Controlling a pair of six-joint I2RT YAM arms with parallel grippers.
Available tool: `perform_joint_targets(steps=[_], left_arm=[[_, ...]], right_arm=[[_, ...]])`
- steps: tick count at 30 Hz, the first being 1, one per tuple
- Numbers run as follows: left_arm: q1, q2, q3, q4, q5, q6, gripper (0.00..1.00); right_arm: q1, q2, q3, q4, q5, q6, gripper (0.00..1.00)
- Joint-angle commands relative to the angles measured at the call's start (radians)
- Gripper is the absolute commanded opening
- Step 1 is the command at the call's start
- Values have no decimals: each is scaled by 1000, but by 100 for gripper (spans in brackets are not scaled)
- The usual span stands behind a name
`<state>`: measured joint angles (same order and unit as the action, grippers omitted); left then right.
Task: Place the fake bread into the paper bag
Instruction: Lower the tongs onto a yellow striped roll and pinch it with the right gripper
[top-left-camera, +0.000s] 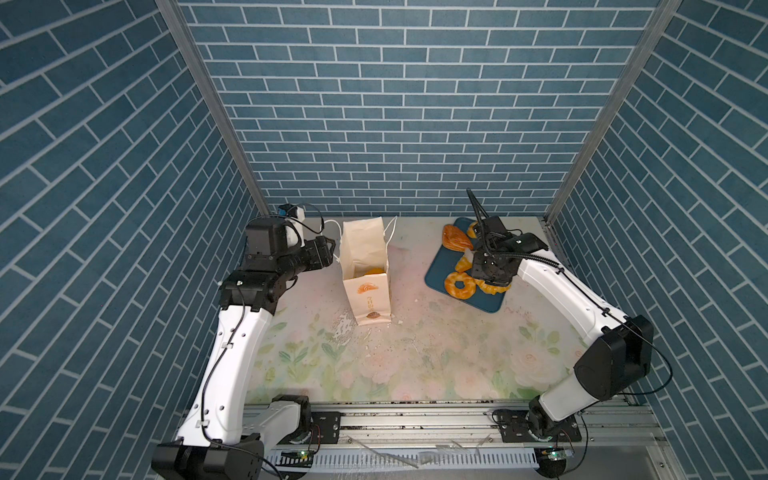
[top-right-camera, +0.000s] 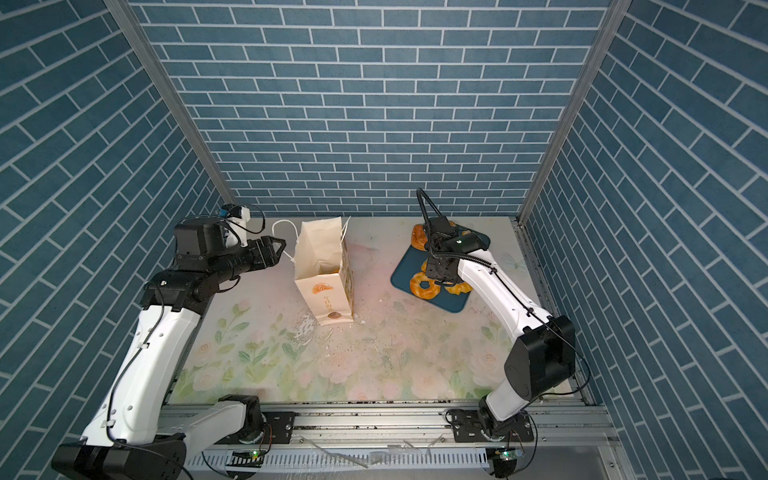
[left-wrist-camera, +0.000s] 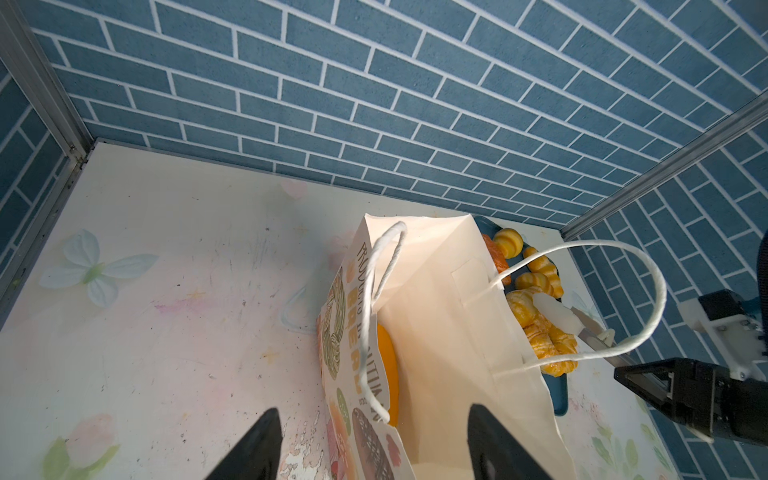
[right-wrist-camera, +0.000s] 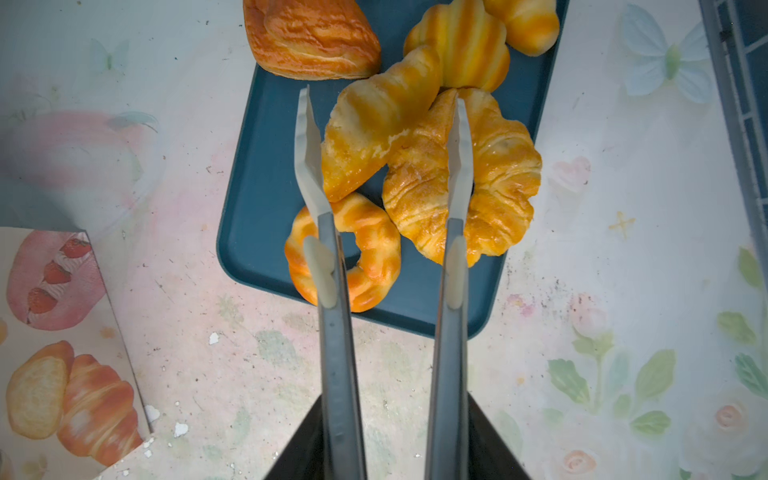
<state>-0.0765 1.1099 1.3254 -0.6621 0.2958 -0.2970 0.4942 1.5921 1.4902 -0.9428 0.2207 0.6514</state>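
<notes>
- The right gripper (right-wrist-camera: 395, 457) is clamped on the handle end of a pair of thin grey metal tongs (right-wrist-camera: 332, 332); the tongs' two blades stand apart, holding nothing
- The fake bread left to move lies on the dark blue rectangular plastic tray (right-wrist-camera: 266, 187); a smooth pale-gold croissant (right-wrist-camera: 374, 124) sits in the tray's middle, between the two blades
- That croissant's long axis slants well off the line of the blades, so a squeeze should take it at a slant, not squarely across its narrow width; one blade is just beside its flank; the other lies over the flaky ring-curled croissant (right-wrist-camera: 478, 178) that touches it, and I judge that this neighbour could be caught too
- How high the blades ride above the tray I cannot tell
- A striped ring doughnut (right-wrist-camera: 384, 257) rests at the tray's near corner under the tong arms; a brown flat pastry (right-wrist-camera: 311, 37) overhangs the tray's left edge
- The tall cream-white paper bag (top-left-camera: 370, 299) stands upright well apart from the tray, on the left arm's side; one orange loaf (left-wrist-camera: 388, 374) already shows inside it
- The left gripper (left-wrist-camera: 374, 409) is beyond the bag from the tray, fingers spread wide, gripping nothing; the right arm is the one over the tray, so the pick is its job
</notes>
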Motion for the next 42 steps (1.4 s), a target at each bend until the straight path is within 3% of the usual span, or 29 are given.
perform_joint_targets(steps=[1, 17, 29, 42], left_arm=[[0, -13, 4, -15, -6, 18, 72], [0, -13, -7, -15, -6, 27, 71], [0, -12, -6, -15, -7, 27, 71], [0, -6, 4, -12, -7, 32, 71]], right_arm=[[-7, 17, -13, 72, -32, 55, 47], [-35, 129, -13, 116, -50, 64, 49], [-54, 126, -41, 114, -55, 55, 33], [-54, 19, -50, 54, -43, 12, 20]])
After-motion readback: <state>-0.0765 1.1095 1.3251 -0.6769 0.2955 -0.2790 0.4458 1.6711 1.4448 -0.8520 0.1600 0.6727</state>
